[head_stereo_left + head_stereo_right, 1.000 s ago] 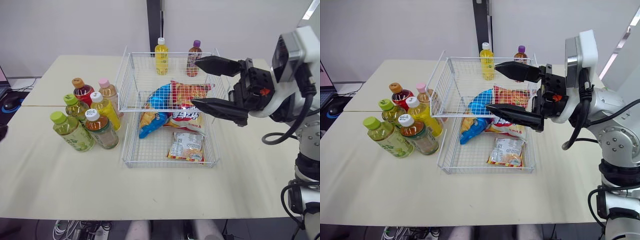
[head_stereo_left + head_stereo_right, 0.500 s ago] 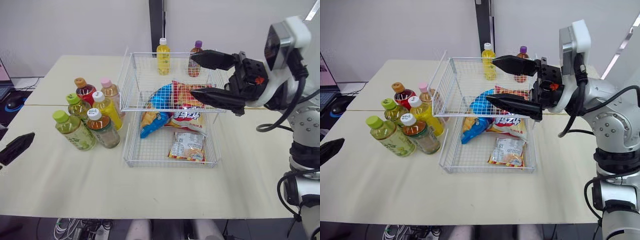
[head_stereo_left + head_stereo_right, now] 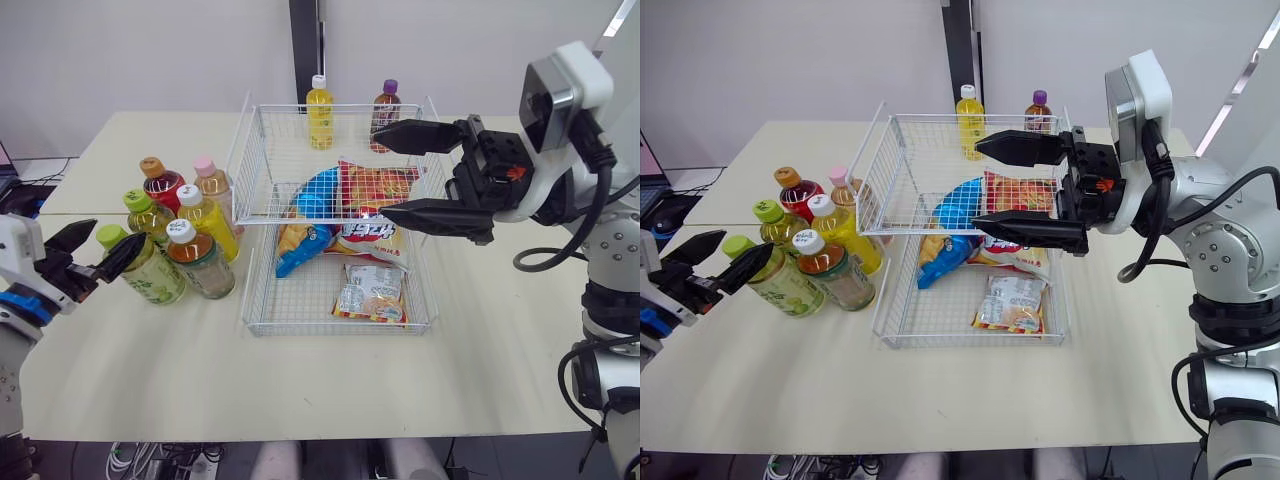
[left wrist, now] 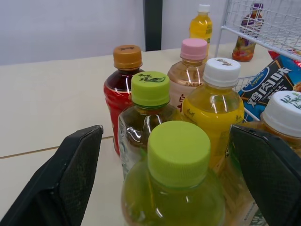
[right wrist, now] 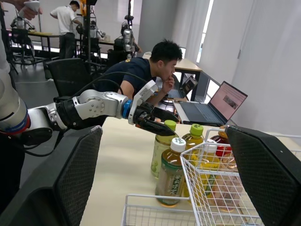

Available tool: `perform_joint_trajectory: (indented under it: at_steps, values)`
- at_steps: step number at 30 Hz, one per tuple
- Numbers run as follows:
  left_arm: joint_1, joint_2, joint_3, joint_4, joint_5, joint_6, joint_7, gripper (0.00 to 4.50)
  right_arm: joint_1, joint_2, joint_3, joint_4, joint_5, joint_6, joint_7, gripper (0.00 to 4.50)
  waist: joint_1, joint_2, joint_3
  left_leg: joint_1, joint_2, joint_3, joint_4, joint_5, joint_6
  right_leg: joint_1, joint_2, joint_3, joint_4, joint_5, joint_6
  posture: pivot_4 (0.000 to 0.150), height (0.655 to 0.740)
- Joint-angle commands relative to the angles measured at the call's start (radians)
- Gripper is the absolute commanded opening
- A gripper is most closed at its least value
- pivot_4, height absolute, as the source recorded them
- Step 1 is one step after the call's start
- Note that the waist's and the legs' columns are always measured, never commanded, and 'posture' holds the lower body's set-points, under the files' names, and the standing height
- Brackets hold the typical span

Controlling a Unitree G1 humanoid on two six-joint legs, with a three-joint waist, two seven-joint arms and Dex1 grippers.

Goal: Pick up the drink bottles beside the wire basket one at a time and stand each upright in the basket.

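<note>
Bottles [image 3: 205, 215], caps coloured, cluster left of basket [image 3: 340, 332]; left gripper [image 3: 108, 242] spread empty astride green-capped bottle [image 4: 176, 188], right gripper [image 3: 380, 173] spread empty; right wrist view adds seated person [image 5: 150, 70]

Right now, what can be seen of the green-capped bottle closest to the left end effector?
The bottle is clear plastic with a lime-green cap, holding yellow-green drink. It stands upright on the table at the front left of the bottle group, left of the wire basket, close against a white-capped bottle. The open left end effector flanks its cap; neither finger seems to touch it.
</note>
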Motion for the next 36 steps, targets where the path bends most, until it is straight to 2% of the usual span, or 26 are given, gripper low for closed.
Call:
perform_joint_trajectory:
  at_steps: [1, 4, 12, 15, 18, 24, 28, 30, 32, 36]
  values:
    - [-0.020, 0.011, -0.008, 0.023, 0.024, -0.044, 0.006, 4.48, -0.012, -0.017, -0.045, -0.053, 0.028, 0.012, -0.026, 4.50, 0.001, 0.000, 0.000, 0.000, 0.000, 0.000, 0.000, 0.000, 0.000, 0.000, 0.000, 0.000, 0.000, 0.000, 0.000, 0.150, 0.7400]
    - [-0.027, 0.008, -0.027, 0.024, 0.024, -0.047, -0.002, 3.87, -0.012, -0.027, -0.050, -0.058, 0.022, 0.016, -0.031, 4.50, 0.003, 0.000, 0.000, 0.000, 0.000, 0.001, 0.000, 0.000, 0.000, 0.000, 0.000, 0.002, 0.000, 0.000, 0.001, 0.150, 0.7400]
    - [-0.019, 0.008, -0.031, 0.021, 0.017, -0.035, -0.002, 1.36, -0.023, -0.026, -0.048, -0.048, 0.003, 0.007, -0.028, 4.50, 0.002, 0.000, 0.000, 0.002, 0.001, 0.005, 0.000, 0.000, 0.000, 0.000, 0.000, 0.006, 0.000, 0.001, 0.002, 0.150, 0.7400]
    - [-0.003, 0.019, -0.005, -0.001, -0.011, -0.010, -0.007, 1.35, -0.028, -0.022, -0.045, -0.041, 0.001, 0.005, -0.020, 4.50, 0.002, 0.000, 0.000, 0.003, 0.001, 0.005, 0.000, 0.000, 0.000, 0.000, 0.000, 0.006, 0.000, 0.001, 0.002, 0.150, 0.7400]
    - [0.005, 0.075, 0.043, -0.042, -0.058, 0.056, -0.020, 1.35, -0.026, -0.020, -0.042, -0.037, -0.004, 0.001, -0.013, 4.50, 0.001, 0.000, 0.000, 0.002, 0.001, 0.006, 0.000, 0.000, 0.000, 0.000, 0.000, 0.007, 0.000, 0.001, 0.002, 0.150, 0.7400]
    - [-0.060, 0.304, 0.178, -0.040, -0.162, 0.260, -0.057, 1.35, -0.032, -0.005, -0.040, -0.023, -0.003, -0.002, -0.009, 4.50, 0.001, -0.007, 0.003, 0.001, 0.002, 0.005, 0.000, 0.000, 0.000, -0.001, 0.000, 0.006, -0.001, 0.001, 0.003, 0.150, 0.7400]
    - [-0.108, 0.484, 0.252, -0.011, -0.232, 0.424, -0.156, 1.35, -0.027, 0.001, -0.037, -0.018, -0.011, -0.010, -0.005, 4.50, 0.000, -0.007, 0.004, 0.001, 0.002, 0.005, 0.000, -0.001, -0.001, -0.001, 0.001, 0.006, -0.001, 0.001, 0.003, 0.150, 0.7400]
    - [-0.194, 0.572, 0.231, 0.052, -0.266, 0.454, -0.194, 1.35, -0.027, 0.004, -0.037, -0.012, -0.015, -0.015, -0.006, 4.50, 0.001, -0.006, 0.004, 0.001, 0.001, 0.006, 0.000, -0.001, -0.001, -0.001, 0.000, 0.006, -0.001, 0.000, 0.004, 0.150, 0.7400]
    - [-0.336, 0.651, 0.148, 0.137, -0.304, 0.441, -0.201, 1.35, -0.029, 0.009, -0.036, -0.007, -0.020, -0.020, -0.010, 4.50, 0.004, -0.007, 0.005, 0.001, 0.001, 0.006, 0.000, -0.001, -0.001, -0.001, 0.001, 0.006, -0.001, -0.001, 0.006, 0.150, 0.7400]
    - [-0.669, 0.697, -0.089, 0.262, -0.345, 0.406, -0.203, 1.35, -0.018, 0.017, -0.040, -0.022, -0.026, -0.024, -0.029, 4.50, 0.004, -0.007, 0.005, 0.001, 0.000, 0.006, 0.000, -0.001, -0.001, -0.001, 0.002, 0.005, -0.001, -0.002, 0.008, 0.150, 0.7400]
